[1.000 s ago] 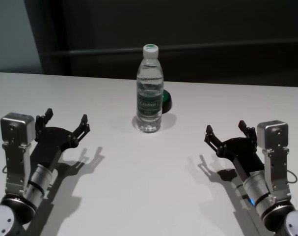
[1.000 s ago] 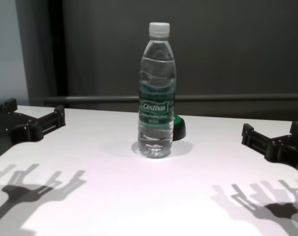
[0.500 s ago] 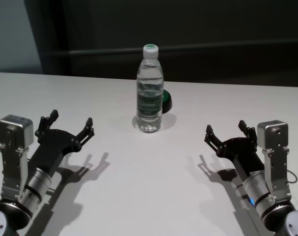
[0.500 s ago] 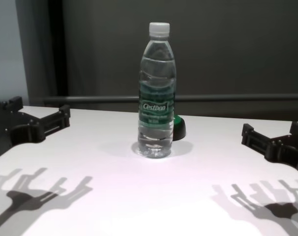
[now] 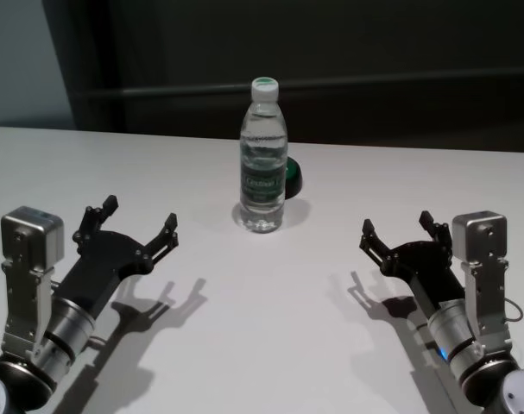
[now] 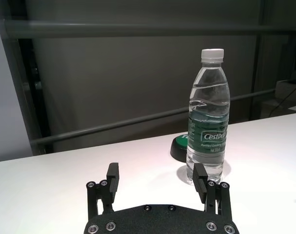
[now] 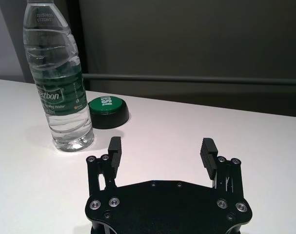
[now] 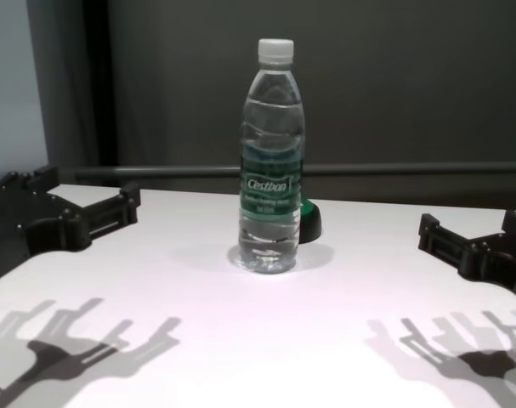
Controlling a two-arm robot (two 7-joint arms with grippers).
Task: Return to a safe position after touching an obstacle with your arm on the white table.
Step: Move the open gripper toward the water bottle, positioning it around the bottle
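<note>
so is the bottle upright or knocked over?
Upright. The bottle stands on its base on the white table, cap on top, with both grippers apart from it.

Green button [image 8: 310, 223] — mostly hidden behind the bottle [image 8: 271, 161].

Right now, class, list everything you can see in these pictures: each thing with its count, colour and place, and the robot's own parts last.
Bottle: one, clear with a white cap and green label, upright at the middle of the table, toward its far side.
Button: one, green top on a black base, on the table just behind the bottle, on the robot's right of it.
Table: one, white, filling the near part of every view.
Rail: one, grey, running along the dark wall behind the table.
Left pincer: one, black, open, above the table's near left, pointing toward the bottle.
Right pincer: one, black, open, above the table's near right.
</note>
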